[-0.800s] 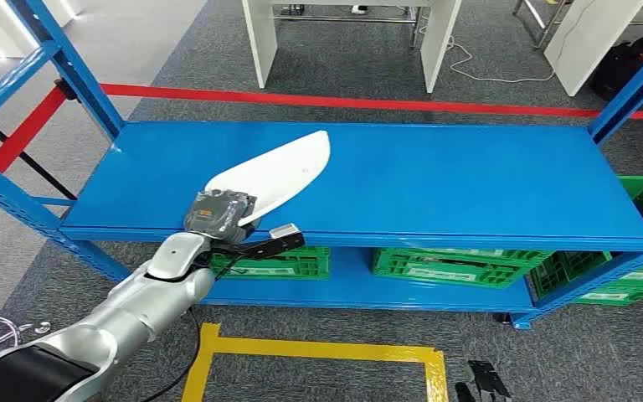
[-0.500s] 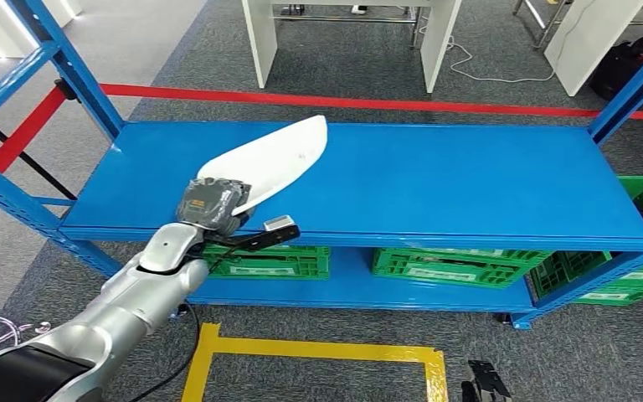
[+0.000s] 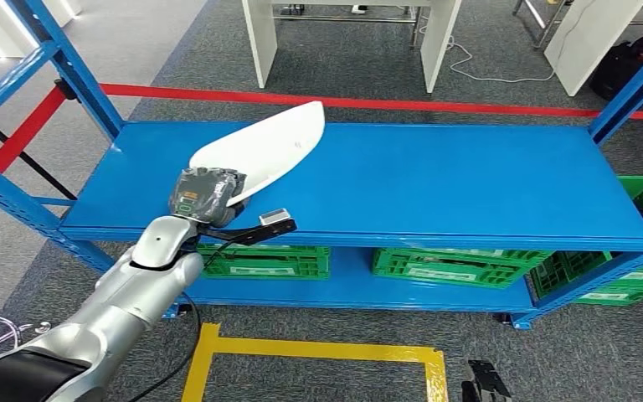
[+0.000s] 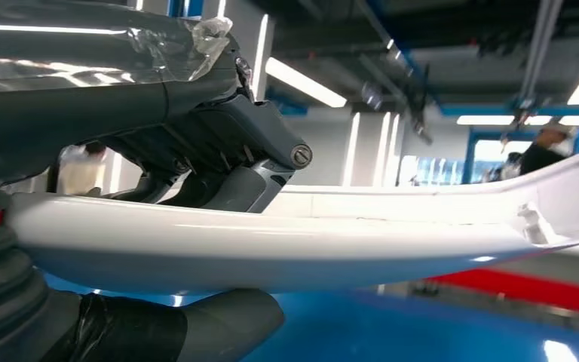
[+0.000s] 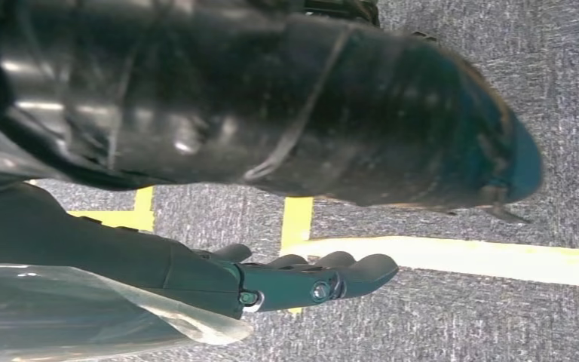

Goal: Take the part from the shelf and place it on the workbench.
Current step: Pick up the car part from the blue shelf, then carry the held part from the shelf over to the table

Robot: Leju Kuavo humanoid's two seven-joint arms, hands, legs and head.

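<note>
Left hand (image 3: 203, 198) grips the near end of the white part (image 3: 264, 150). Left wrist view: fingers (image 4: 219, 162) on one face of the part (image 4: 294, 241), thumb (image 4: 226, 332) on the opposite face, so it's clamped between them.

Part sits over the left half of the blue shelf (image 3: 469, 180), running diagonally from near the front edge toward the back edge; the far tip overlaps the back edge in the head view. The wrist view shows blue shelf under the part with a gap between, so the held end looks lifted. Can't tell if the far tip touches.

Room: shelf top to the right of the part is bare, right through to the right edge. Blue uprights stand at the left corners and the back right corner.

Green crates (image 3: 460, 266) on the lower level, below the front edge. Yellow tape (image 3: 318, 350) on the floor in front, red tape (image 3: 385, 104) behind the shelf.

Right hand (image 5: 309, 279) hangs over grey carpet and yellow tape, fingers straight and close together, nothing in them.

Green marking on the back of the left hand, not readable. Crate labels too small to read.
</note>
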